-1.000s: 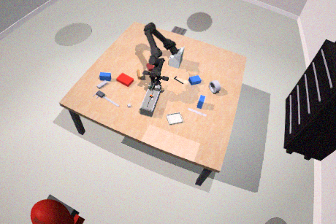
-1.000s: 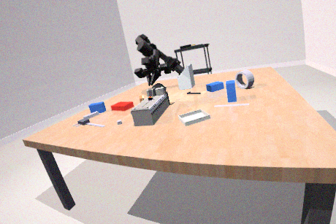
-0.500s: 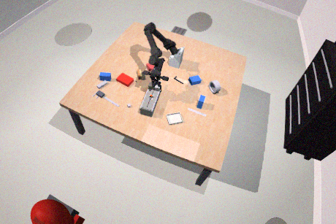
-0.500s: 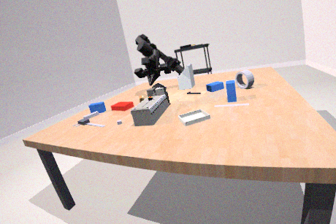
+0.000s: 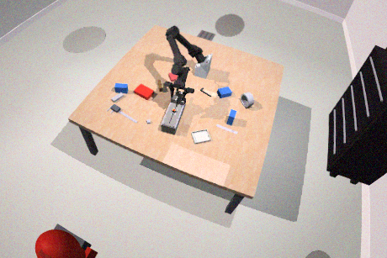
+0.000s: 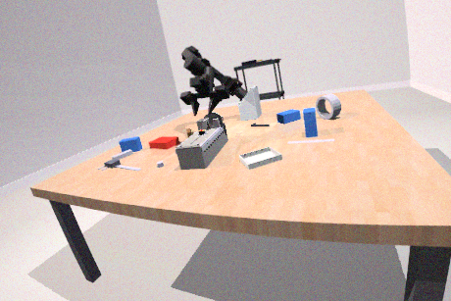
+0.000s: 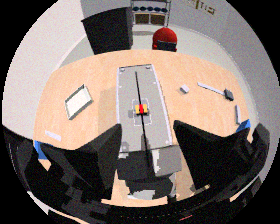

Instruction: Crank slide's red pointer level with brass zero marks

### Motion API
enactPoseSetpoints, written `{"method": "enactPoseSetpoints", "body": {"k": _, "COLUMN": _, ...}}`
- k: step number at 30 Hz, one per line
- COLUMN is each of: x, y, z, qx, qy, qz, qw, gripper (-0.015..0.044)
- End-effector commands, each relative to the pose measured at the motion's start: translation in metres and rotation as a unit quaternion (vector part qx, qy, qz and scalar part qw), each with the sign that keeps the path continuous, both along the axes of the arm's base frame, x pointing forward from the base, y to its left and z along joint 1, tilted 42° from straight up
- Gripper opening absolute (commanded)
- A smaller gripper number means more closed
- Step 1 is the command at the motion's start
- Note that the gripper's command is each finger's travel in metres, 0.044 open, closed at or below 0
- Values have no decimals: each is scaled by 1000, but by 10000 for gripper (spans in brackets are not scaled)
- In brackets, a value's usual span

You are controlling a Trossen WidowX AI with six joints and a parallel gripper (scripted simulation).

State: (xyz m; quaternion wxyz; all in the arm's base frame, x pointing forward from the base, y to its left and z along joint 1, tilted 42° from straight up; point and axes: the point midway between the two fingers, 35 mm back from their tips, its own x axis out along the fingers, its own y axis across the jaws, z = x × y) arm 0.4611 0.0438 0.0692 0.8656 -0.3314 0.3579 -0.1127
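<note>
Tool [image 5: 178, 93] [image 6: 204, 112] [image 7: 148, 126] position, top view: the fingers stood apart over the arm-side end of the grey machine [image 5: 168, 127] [image 6: 192, 159] [image 7: 131, 90]. The machine's long axis ran outward from the tool, away from the arm. The red pointer [image 5: 174, 110] [image 6: 202, 131] [image 7: 141, 109] lay beyond the tool along that axis. With one arm fitted, no choice of arm arose.

Exterior view: the tool was open, with nothing gripped, above the end blocks [image 5: 178, 98] [image 6: 208, 125] [image 7: 167, 159]. A dark round part [image 6: 219, 121] stood at the same end, below the tool; it was judged to belong to the crank. The handle itself could not be told apart. The machine sat on the table [image 5: 244, 150] [image 6: 304, 190] [image 7: 55, 100] as a long, low box with a paler top.

Wrist view: the end blocks lay between the spread fingers and on the near side of their tips. Ahead ran a narrow dark slot; the pointer crossed it between the yellow zero marks [image 7: 136, 109]. Alignment appeared close, but exactness could not be confirmed. Any further correction would require a small crank turn; otherwise, clearing the handle without nudging it was the likely next step.
</note>
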Motion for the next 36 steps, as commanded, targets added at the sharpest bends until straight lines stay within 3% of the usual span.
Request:
{"method": "enactPoseSetpoints", "body": {"k": 1, "x": 0, "y": 0, "z": 0, "qx": 0, "qy": 0, "qz": 0, "qw": 1000, "gripper": 368}}
{"method": "enactPoseSetpoints", "body": {"k": 4, "x": 0, "y": 0, "z": 0, "qx": 0, "qy": 0, "qz": 0, "qw": 1000, "gripper": 440}}
{"method": "enactPoseSetpoints", "body": {"k": 5, "x": 0, "y": 0, "z": 0, "qx": 0, "qy": 0, "qz": 0, "qw": 1000, "gripper": 440}}
{"method": "enactPoseSetpoints", "body": {"k": 22, "x": 0, "y": 0, "z": 0, "qx": 0, "qy": 0, "qz": 0, "qw": 1000, "gripper": 0}}
{"method": "enactPoseSetpoints", "body": {"k": 36, "x": 0, "y": 0, "z": 0, "qx": 0, "qy": 0, "qz": 0, "qw": 1000, "gripper": 0}}
